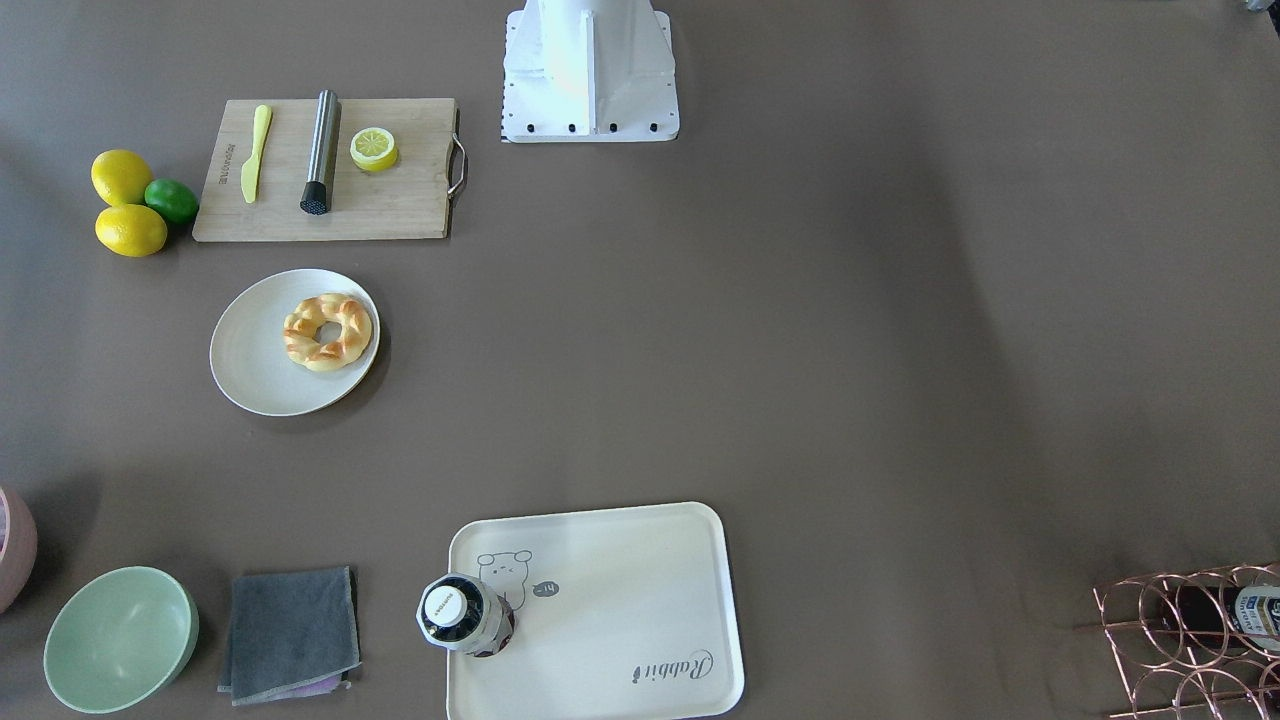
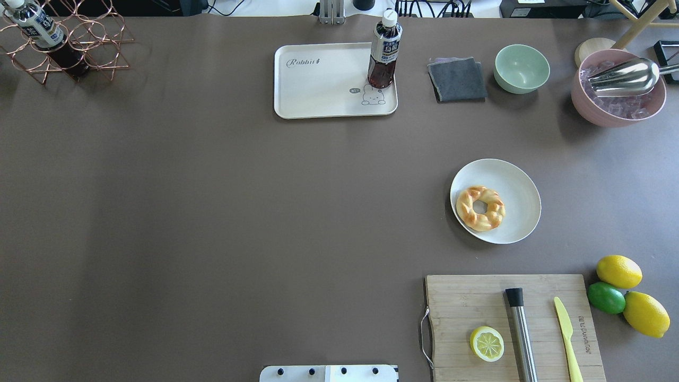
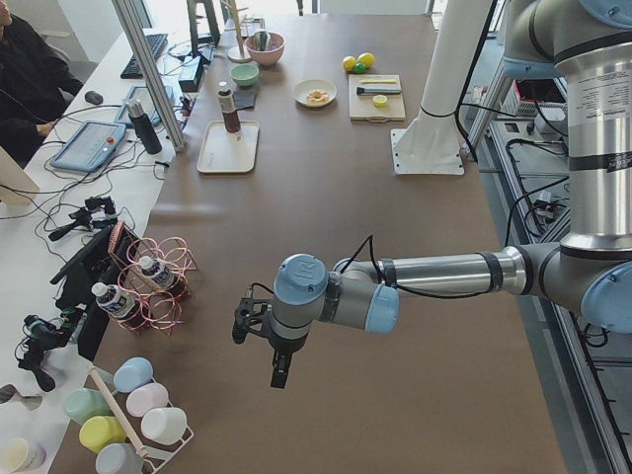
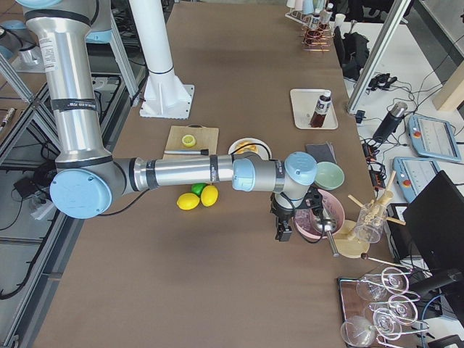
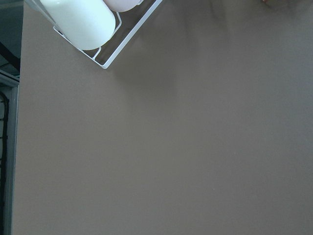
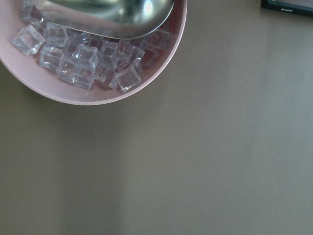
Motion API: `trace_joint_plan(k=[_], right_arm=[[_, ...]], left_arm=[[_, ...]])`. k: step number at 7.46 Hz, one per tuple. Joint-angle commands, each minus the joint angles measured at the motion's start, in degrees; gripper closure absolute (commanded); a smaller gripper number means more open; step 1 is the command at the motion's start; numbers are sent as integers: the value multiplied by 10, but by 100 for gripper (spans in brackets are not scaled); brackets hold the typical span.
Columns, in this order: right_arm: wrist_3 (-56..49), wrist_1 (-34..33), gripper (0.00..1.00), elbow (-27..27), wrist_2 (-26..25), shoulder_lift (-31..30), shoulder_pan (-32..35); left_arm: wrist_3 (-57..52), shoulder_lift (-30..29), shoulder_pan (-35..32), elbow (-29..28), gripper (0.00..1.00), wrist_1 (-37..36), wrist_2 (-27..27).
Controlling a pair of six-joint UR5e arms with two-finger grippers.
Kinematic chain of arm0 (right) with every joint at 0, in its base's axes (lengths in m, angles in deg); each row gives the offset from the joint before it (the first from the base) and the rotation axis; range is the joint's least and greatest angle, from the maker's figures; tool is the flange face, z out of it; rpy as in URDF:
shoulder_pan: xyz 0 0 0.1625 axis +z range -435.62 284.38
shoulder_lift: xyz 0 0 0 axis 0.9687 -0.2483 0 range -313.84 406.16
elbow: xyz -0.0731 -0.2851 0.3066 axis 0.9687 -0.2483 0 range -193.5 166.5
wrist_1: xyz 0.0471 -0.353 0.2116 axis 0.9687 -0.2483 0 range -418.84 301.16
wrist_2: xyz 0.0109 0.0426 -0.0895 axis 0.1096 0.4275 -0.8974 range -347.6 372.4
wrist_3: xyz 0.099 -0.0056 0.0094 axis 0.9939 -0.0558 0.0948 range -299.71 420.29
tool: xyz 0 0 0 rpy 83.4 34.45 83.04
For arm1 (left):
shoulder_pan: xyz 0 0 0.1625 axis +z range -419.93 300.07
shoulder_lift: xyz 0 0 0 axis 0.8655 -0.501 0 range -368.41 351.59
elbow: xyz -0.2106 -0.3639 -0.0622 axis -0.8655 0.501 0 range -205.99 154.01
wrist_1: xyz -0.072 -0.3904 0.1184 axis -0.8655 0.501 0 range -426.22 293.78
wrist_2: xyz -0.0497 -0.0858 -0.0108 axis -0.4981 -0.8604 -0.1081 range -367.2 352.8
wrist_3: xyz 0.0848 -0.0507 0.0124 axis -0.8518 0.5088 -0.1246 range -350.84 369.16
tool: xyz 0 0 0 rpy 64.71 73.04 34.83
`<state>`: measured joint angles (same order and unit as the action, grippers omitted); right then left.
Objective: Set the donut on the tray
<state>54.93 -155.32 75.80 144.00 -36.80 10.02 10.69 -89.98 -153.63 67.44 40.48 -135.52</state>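
Note:
The donut (image 1: 327,332) (image 2: 480,208), pale yellow with golden-brown braided ridges, lies on a round off-white plate (image 1: 250,350) (image 2: 517,191). The cream tray (image 1: 620,600) (image 2: 318,85) with the bear drawing sits apart from it at the table's far side. A dark drink bottle (image 1: 465,615) (image 2: 383,50) stands on one corner of the tray. No gripper shows in the overhead or front views. My left gripper (image 3: 276,365) hovers over the table's left end. My right gripper (image 4: 283,230) hovers by the pink bowl. Both are open.
A wooden cutting board (image 2: 477,297) holds a lemon half (image 2: 487,344), a metal muddler (image 2: 521,329) and a yellow knife (image 2: 566,334). Two lemons and a lime (image 2: 606,297) lie beside it. A green bowl (image 2: 522,68), grey cloth (image 2: 457,79), pink ice bowl (image 2: 594,109) and copper bottle rack (image 2: 79,48) line the far edge.

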Motion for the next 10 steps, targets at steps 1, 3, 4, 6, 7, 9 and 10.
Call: trace_joint_plan(k=[1,3,4,6,7,9,10], right_arm=[[0,1,0,1,0,-3,1],[-1,0,0,0,0,-3,1],[-1,0,0,1,1,-4,1],[0,0,0,2,0,-4,1],[0,1,0,2,0,-3,1],[0,1,0,5,2,-2,1],[1,0,0,14,12,-4,1]], left_arm=[[0,-1,0,1,2,0,0],[0,-3,0,3,2,3,-1],[0,-10,1,4,2,0,0],[2,-20,5,-1,2,-11,3],[5,-20,5,-13,2,-11,2],[-1,-13,3,-11,2,-4,-3],[-1,-13,3,-11,2,-3,-4]])
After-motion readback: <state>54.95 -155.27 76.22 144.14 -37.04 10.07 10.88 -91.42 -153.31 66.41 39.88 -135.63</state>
